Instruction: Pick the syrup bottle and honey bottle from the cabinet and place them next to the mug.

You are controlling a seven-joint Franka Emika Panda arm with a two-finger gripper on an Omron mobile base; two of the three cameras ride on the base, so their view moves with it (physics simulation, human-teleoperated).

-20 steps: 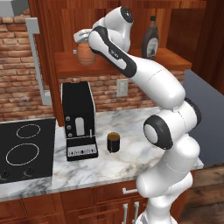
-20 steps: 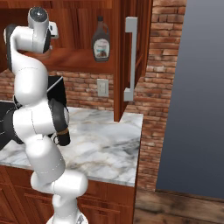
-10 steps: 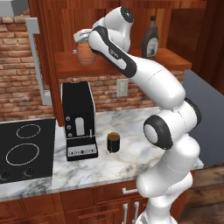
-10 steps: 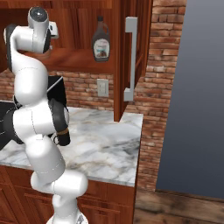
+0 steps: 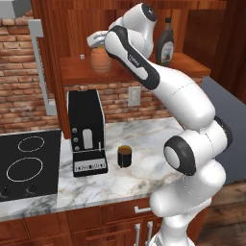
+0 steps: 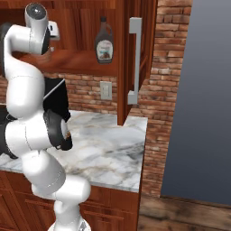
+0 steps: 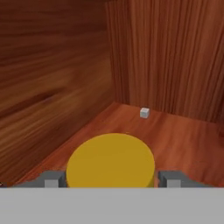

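Pale label on syrup bottle — writing unreadable.

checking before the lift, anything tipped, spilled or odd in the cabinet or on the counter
Nothing stands out. The honey bottle stands upright on the cabinet shelf with the gripper around its yellow cap. The syrup bottle stands upright farther along, and the mug sits upright on the counter.

A simulated home kitchen

In the left base view, a marble counter carries a black coffee machine at 9 o'clock from the mug, with a black cooktop farther out at 9, a red brick wall behind and a wooden cabinet above.
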